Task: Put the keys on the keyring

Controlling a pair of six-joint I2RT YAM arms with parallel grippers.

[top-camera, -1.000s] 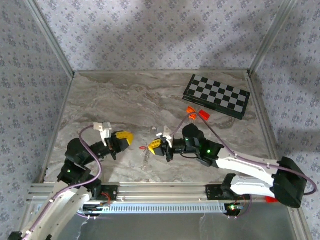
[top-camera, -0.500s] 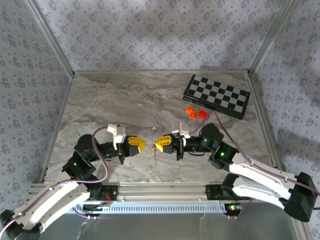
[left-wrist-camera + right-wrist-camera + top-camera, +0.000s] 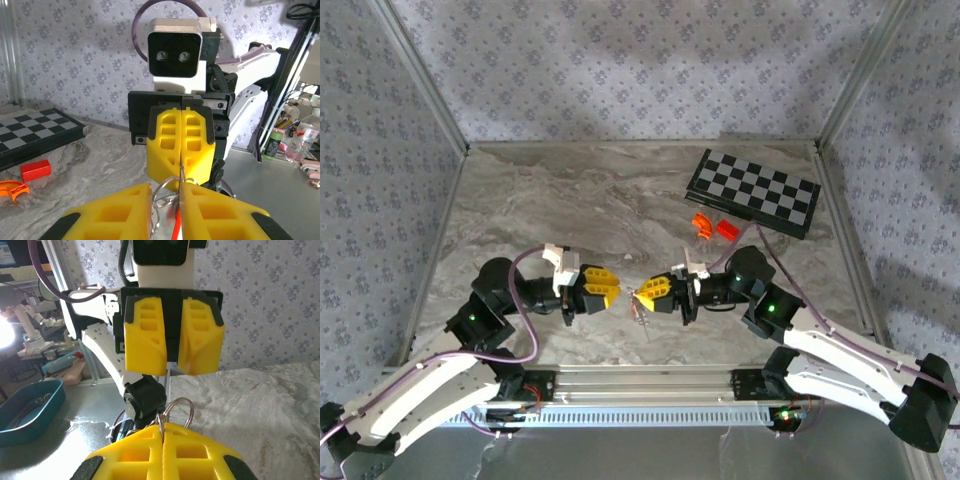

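My right gripper (image 3: 639, 294) is shut on the keyring (image 3: 176, 409), a thin silvery wire loop whose top pokes out above its yellow fingertips (image 3: 150, 440). In the left wrist view the same loop (image 3: 169, 186) shows below the right gripper (image 3: 181, 172), with a short chain and the keys' red tag (image 3: 176, 226) hanging under it. From above, that bundle (image 3: 642, 314) dangles over the table. My left gripper (image 3: 616, 290) faces the right one tip to tip, a short gap away, its jaws parted (image 3: 172, 360) and holding nothing.
A folded chessboard (image 3: 753, 192) lies at the back right. Two orange-red blocks (image 3: 701, 224) (image 3: 727, 229) sit in front of it. Patterned walls and metal frame rails enclose the marble table (image 3: 570, 200). The rail at the near edge (image 3: 640, 380) runs under both arms.
My left gripper's jaws have opened from shut. Both grippers lifted and came together tip to tip, then the right one shifted slightly right with the keyring.
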